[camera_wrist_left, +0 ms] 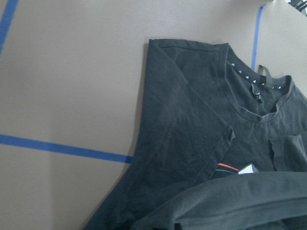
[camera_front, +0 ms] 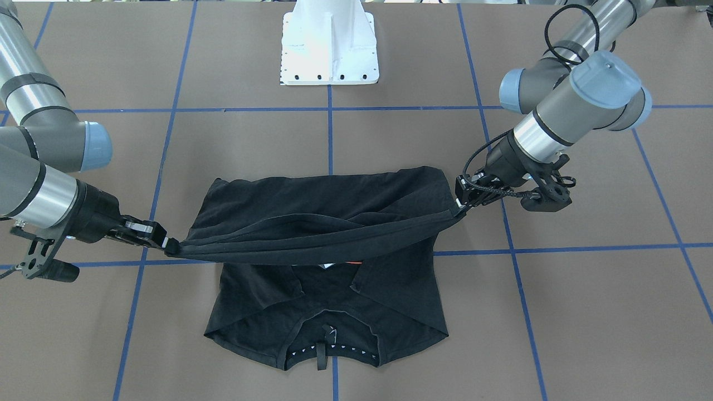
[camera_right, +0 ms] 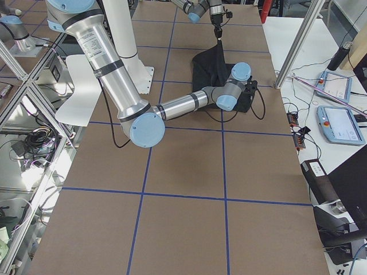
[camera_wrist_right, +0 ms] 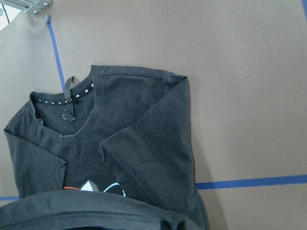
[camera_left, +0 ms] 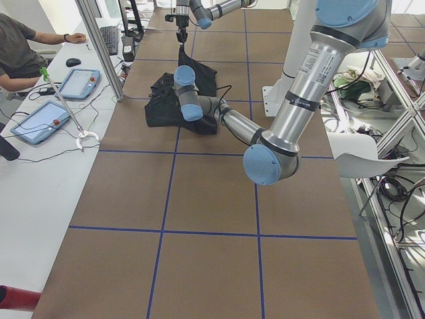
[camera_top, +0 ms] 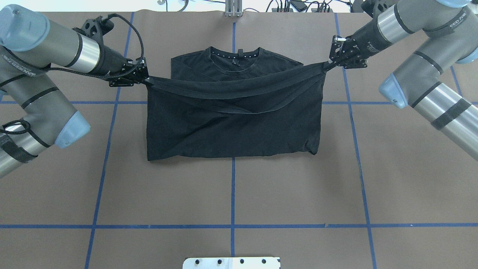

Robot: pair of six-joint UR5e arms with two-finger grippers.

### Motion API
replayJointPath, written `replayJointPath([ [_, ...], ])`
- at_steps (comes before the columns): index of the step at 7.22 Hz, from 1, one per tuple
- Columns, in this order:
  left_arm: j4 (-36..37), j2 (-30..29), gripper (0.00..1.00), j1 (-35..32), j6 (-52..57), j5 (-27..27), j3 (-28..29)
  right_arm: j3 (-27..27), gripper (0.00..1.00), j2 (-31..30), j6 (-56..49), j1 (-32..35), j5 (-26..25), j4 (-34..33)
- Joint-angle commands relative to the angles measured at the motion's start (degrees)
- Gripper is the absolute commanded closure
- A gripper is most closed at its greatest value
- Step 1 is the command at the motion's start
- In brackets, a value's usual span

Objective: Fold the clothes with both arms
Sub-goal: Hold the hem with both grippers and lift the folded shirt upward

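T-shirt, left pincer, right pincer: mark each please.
T-shirt (camera_top: 231, 130): overhead view, middle of the draped black panel.
left pincer (camera_top: 145, 79): overhead view, between its fingertips, at gripped cloth.
right pincer (camera_top: 330, 64): overhead view, between its fingertips, at gripped cloth.

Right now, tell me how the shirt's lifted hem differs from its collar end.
The lifted hem hangs stretched in the air between the left gripper and right gripper; the collar end lies flat on the table. The hem is bunched into a band; the collar end has sleeves folded in. Both are black fabric.
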Motion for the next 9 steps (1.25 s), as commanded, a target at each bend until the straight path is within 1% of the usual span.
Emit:
replayJointPath([
  [1, -0.3, -2.7, 1.0, -2.4, 0.3, 4.0, 2.5, -1.6, 1.0, 1.0, -0.2, 0.0, -0.3, 0.0],
  [2, -0.6, -4.2, 1.0, -2.4, 0.3, 9.2, 4.0, -1.8, 1.0, 1.2, -0.1, 0.0, -1.8, 0.0],
  [4, -1.1, -8.0, 1.0, -2.3, 0.2, 13.4, 10.1, -3.1, 1.0, 2.5, -0.2, 0.0, -3.5, 0.0],
  [5, -5.4, -8.6, 1.0, -2.2, 0.2, 14.7, 15.4, -4.1, 1.0, 2.7, -0.2, -0.1, -4.6, 0.1],
  [6, -10.7, -8.5, 1.0, -2.0, 0.2, 14.7, 21.0, -5.7, 1.0, 3.2, -0.2, -0.4, -5.3, 0.1],
  [7, -12.8, -8.5, 1.0, -1.8, 0.2, 14.7, 24.0, -7.1, 1.0, 3.7, -0.2, -0.6, -6.2, 0.2],
  [9, -13.0, -8.6, 1.0, -0.8, 0.2, 14.8, 24.7, -9.5, 1.0, 4.4, -0.2, -0.7, -6.9, 0.2],
])
